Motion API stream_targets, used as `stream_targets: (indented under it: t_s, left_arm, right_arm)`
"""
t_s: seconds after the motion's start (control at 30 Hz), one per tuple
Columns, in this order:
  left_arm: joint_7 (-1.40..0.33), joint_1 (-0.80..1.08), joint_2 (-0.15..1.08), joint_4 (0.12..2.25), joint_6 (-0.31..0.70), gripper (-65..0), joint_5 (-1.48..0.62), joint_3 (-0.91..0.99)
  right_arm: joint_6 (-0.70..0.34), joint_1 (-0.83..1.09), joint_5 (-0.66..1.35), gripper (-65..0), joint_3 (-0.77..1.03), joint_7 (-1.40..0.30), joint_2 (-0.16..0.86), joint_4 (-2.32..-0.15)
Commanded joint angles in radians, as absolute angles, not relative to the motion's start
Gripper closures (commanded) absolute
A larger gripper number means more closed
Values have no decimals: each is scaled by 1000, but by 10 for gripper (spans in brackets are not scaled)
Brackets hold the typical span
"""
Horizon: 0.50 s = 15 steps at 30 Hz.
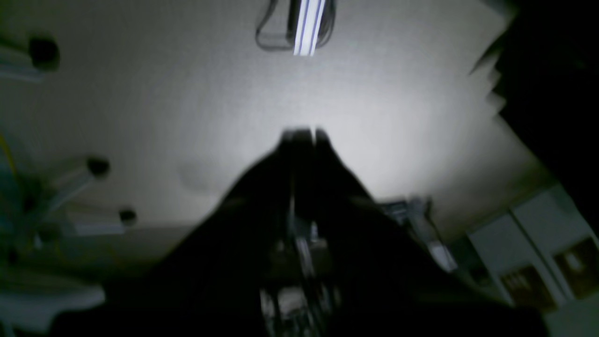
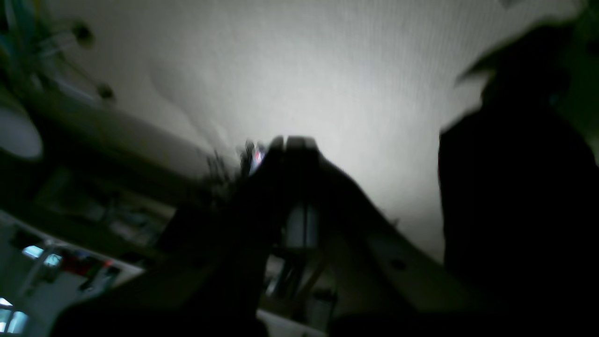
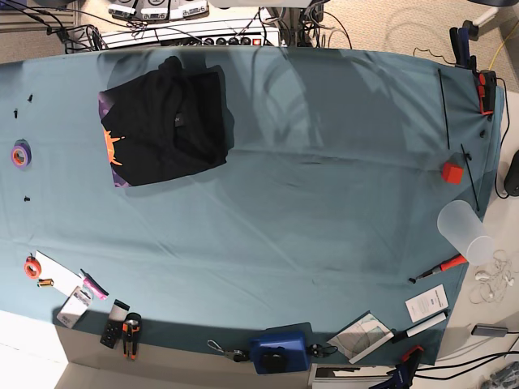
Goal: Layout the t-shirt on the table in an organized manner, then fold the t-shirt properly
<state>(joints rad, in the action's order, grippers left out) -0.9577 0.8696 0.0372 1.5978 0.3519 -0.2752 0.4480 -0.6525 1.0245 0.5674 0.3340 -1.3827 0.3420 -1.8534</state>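
Note:
The black t-shirt (image 3: 166,126) lies in a compact, roughly square bundle at the far left of the teal table (image 3: 308,203). A strip of purple and orange print peeks out along its left edge. Neither arm appears in the base view. Both wrist views are blurred and point down at a slant toward a pale surface. In them, my left gripper (image 1: 303,133) and my right gripper (image 2: 290,140) show as dark silhouettes with their fingers pressed together and nothing between them. The shirt and table are not in either wrist view.
A purple tape roll (image 3: 20,153) and an orange tape roll (image 3: 32,267) lie by the left edge. At the right sit a red cube (image 3: 452,172), a clear cup (image 3: 465,231) and a red pen (image 3: 442,267). A blue box (image 3: 279,350), papers and small tools line the near edge.

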Motion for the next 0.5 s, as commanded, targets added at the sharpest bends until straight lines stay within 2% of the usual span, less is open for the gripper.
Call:
stream_targets:
  t_s: [0.0, 0.23, 0.47]
  left_arm:
    - [-939, 869, 57, 1558, 347, 0, -253, 422]
    - [-646, 705, 86, 1223, 348, 0, -33, 264]
    - [-330, 598, 80, 936, 348, 0, -3, 251]
  right_arm:
    - [-648, 1018, 536, 0, 313, -1396, 355, -1814]
    - [-593, 764, 353, 0, 115, -1266, 369, -1362]
    - [-581, 500, 247, 0, -99, -1059, 369, -916]
